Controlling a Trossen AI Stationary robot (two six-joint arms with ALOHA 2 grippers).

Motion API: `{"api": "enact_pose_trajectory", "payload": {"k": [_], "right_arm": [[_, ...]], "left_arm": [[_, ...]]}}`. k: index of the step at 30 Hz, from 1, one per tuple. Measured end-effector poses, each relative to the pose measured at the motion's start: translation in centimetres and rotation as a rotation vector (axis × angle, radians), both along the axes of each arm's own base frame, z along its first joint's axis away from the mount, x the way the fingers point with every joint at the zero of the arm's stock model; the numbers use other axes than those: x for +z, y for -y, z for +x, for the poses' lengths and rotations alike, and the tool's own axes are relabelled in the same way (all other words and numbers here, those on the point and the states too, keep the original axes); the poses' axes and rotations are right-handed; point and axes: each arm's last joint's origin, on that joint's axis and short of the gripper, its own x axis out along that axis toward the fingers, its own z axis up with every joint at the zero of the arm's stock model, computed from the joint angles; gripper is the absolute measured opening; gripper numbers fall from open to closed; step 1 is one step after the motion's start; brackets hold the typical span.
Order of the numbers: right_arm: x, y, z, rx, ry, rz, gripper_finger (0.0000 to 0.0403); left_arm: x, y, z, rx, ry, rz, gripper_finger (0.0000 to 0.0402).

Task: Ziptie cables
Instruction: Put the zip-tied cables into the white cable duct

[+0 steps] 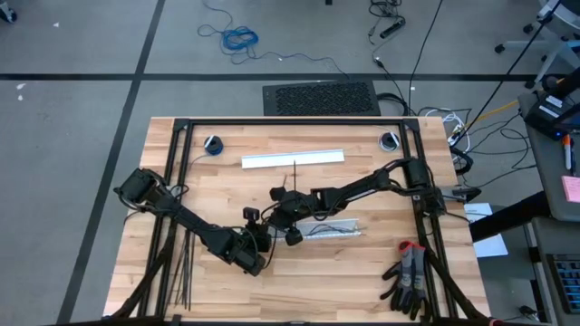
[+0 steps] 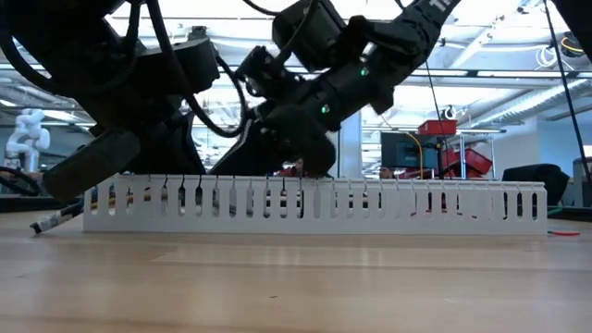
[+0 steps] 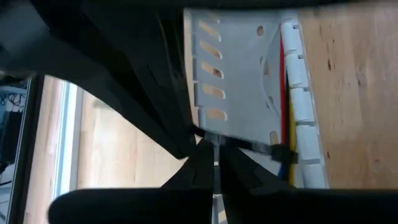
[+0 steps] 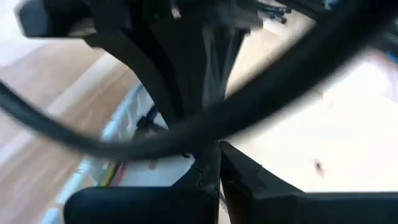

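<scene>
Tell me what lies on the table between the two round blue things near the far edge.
In the high view, only a long white strip lies between the left blue thing and the right one.

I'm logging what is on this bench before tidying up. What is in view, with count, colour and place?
Smooth strip: one, white, far middle of the table.
Slotted channel: one, white, table centre, cables lying in it.
Cables: a few, red and yellow seen, along the channel's edge in the left wrist view.
Zipties: several, black, near-left part of the table; one more sticking out by the right tool.
Gloves: apparently a pair, grey and red, near-right corner.
Small round items: two, dark, far corners.
Table: one, light wood.
Left tool: black, shut, near centre.
Right tool: black, shut, centre, beside the left one.
</scene>
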Motion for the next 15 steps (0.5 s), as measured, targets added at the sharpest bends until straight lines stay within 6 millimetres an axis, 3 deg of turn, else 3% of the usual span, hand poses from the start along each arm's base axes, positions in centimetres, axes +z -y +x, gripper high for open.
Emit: {"api": "enact_pose_trajectory", "payload": {"k": [15], "right_arm": [[-1.11, -0.08, -0.07, 0.029, -0.057, 0.025, 0.0]], "left_arm": [[0.02, 0.02, 0.03, 0.018, 0.013, -0.013, 0.0012]]}}
